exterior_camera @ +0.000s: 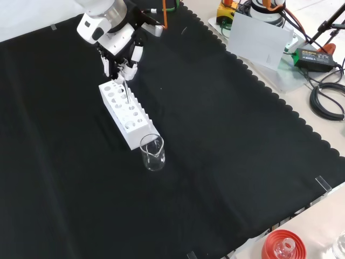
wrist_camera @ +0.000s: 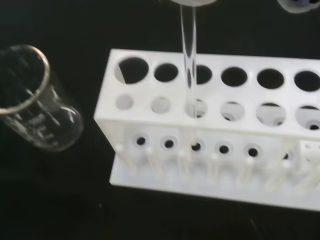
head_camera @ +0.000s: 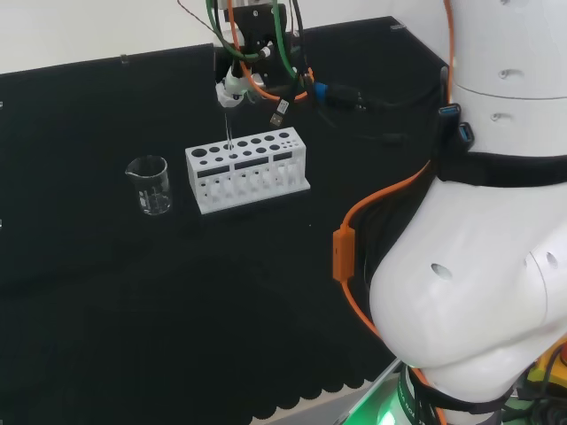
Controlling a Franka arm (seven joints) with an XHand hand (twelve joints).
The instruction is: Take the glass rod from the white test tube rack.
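Wrist view, closest first: glass rod (wrist_camera: 188, 55) is standing upright in a front-row hole of the white test tube rack (wrist_camera: 210, 125), third from the beaker end, lower tip sitting in that hole w/ the rest rising clear above the rack top. A clear beaker (wrist_camera: 35, 100) is sitting just beside the rack's short end, apart from it.

Step in hand, my read: extraction, rod not out yet. To do it well the lift needs to be going straight up along the rod's axis, no sideways drift, or the tip is going to lever on the hole rim and drag or tip the rack. Beaker is near, so any swing toward that end is risky until the tip is clear of the rack.

Farther off, front view: hand (exterior_camera: 123, 56) is hanging directly over the rack's far end, fingers curling in and pinching the rod's top; rod running down from the fingertips into the rack. Head view agrees: hand above, rod vertical between hand and rack, black cloth (head_camera: 133, 336) around.
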